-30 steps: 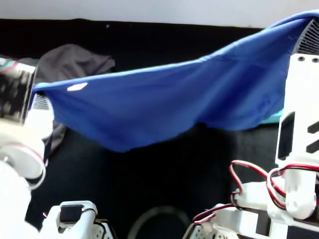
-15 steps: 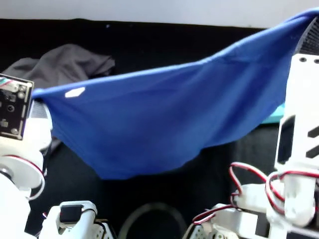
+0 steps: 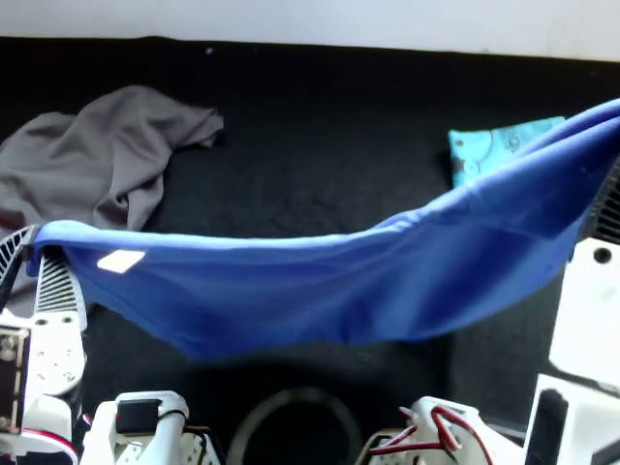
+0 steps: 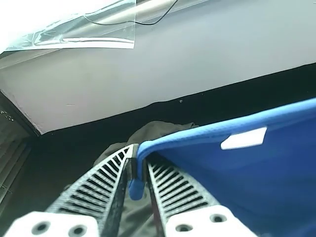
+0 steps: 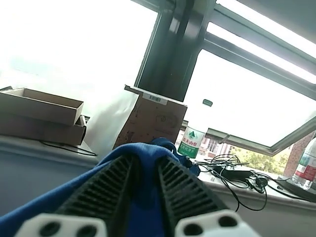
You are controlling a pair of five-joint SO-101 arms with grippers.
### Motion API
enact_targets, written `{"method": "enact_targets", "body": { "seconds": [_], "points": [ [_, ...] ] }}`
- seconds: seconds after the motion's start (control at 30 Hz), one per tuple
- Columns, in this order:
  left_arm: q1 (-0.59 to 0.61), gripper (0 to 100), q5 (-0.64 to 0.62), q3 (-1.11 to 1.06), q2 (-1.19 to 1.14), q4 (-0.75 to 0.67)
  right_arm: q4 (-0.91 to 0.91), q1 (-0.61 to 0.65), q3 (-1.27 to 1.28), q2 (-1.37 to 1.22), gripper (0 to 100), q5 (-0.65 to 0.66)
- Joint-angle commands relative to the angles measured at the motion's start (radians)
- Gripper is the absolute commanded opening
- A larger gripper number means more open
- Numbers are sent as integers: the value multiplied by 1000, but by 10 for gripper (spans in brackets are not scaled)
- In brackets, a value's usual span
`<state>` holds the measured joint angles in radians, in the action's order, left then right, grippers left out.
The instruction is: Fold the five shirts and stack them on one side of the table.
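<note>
A blue shirt (image 3: pixel 368 281) hangs stretched in the air between both arms, above the front of the black table (image 3: pixel 310 116). My left gripper (image 3: pixel 39 257) is shut on its left corner, near a white label (image 3: pixel 120 261); the left wrist view shows the blue shirt's (image 4: pixel 256 168) hem pinched in the left gripper (image 4: pixel 136 163). My right gripper (image 5: pixel 145 163) is shut on the other end of the blue shirt (image 5: pixel 143 153), raised at the right edge of the high view. A crumpled grey shirt (image 3: pixel 107 160) lies at the back left. A folded teal shirt (image 3: pixel 494 145) lies at the back right.
A white wall runs behind the table's far edge. The arms' white bases (image 3: pixel 145 426) stand at the front edge. The right wrist view looks upward at windows, cardboard boxes (image 5: pixel 39 113) and a bottle (image 5: pixel 191 140).
Both arms have come up a little and toward the front with the blue shirt. The teal shirt behind it has come into sight.
</note>
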<state>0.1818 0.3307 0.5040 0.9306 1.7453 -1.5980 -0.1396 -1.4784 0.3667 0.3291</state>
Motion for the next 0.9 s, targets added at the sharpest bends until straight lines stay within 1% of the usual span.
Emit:
{"method": "enact_targets", "body": {
  "seconds": [0.0,0.07,0.17,0.47,0.63,0.87],
  "points": [
    [12,8,-5,8,2,-31,68,-15,-8,-2,5,-5],
    [12,8,-5,8,2,-61,101,-54,-7,-4,5,-5],
    [12,8,-5,8,1,-98,134,-81,-7,1,5,-5],
    [12,8,-5,13,31,-92,22,-81,-16,41,5,-5],
    [13,8,-5,10,94,-92,15,-81,-8,110,5,-5],
    [102,8,-5,12,124,-100,15,-82,-7,125,5,-5]
  ]
}}
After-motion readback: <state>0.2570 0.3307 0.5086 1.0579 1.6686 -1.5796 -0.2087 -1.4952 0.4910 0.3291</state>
